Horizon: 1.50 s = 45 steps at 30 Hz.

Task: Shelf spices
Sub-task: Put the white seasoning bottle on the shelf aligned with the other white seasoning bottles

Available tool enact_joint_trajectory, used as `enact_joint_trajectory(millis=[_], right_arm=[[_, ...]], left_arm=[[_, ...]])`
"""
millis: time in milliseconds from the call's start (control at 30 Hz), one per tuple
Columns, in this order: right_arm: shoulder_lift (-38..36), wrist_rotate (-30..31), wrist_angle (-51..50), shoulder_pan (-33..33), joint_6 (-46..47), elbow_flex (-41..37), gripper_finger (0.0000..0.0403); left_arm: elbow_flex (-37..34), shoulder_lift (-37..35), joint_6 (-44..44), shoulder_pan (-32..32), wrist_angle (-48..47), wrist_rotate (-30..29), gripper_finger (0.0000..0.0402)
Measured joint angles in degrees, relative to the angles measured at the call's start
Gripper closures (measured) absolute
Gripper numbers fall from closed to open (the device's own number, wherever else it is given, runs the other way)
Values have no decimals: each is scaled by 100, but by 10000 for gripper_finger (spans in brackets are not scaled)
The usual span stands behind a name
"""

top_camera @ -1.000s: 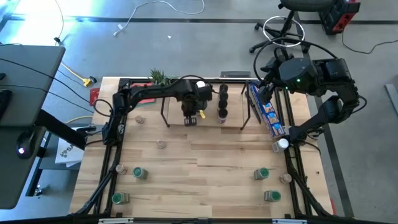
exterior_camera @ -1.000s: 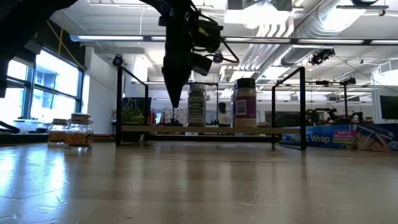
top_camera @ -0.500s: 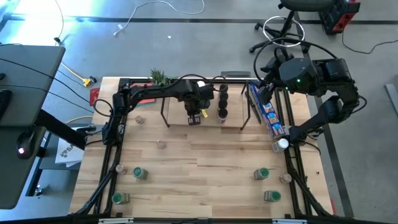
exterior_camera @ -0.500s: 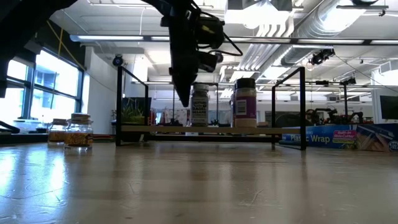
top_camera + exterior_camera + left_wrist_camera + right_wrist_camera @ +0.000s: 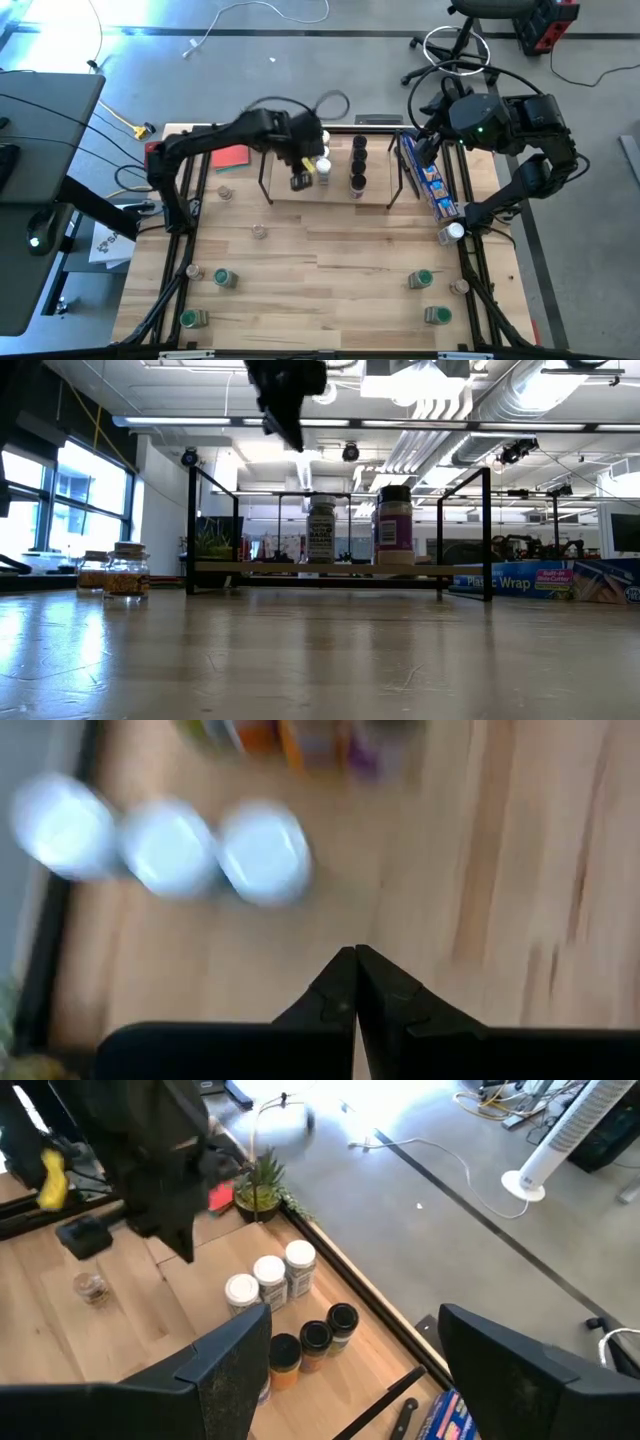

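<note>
While the left tool (image 5: 300, 181) hovers closed and empty above the shelf (image 5: 340, 192), the right tool (image 5: 350, 1370) waits open near the blue box (image 5: 430, 180)

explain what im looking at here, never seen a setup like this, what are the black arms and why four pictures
These are two robot arms at a wooden table, each ending in a two-finger gripper. The four pictures show one moment from four cameras: one overhead, one at table-top height, and one on each arm's wrist.

At the back of the table stands a small wooden shelf with a black wire frame. On it are spice jars: a row with white lids and a row with black lids. More jars lie loose on the table, several with green lids. A long blue box lies right of the shelf.

The left gripper hangs above the shelf, shut and holding nothing. The right gripper waits, open and empty, raised near the blue box.
</note>
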Motion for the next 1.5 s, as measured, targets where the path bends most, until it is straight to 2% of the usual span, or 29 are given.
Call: enact_joint_trajectory(millis=[100,200,467,633,1500], right_arm=[[-1,134,6,-2,-70,0,121],[-1,145,40,-2,-108,0,121],[-1,31,42,-1,-29,0,121],[-1,23,42,-2,48,0,121],[-1,15,44,-2,65,0,121]], left_arm=[[-1,28,-206,124,740,232,401],[-3,274,-312,198,1013,343,401],[-14,759,-263,181,945,345,401],[-14,760,-141,184,945,78,401],[-215,752,-19,240,758,-112,401]])
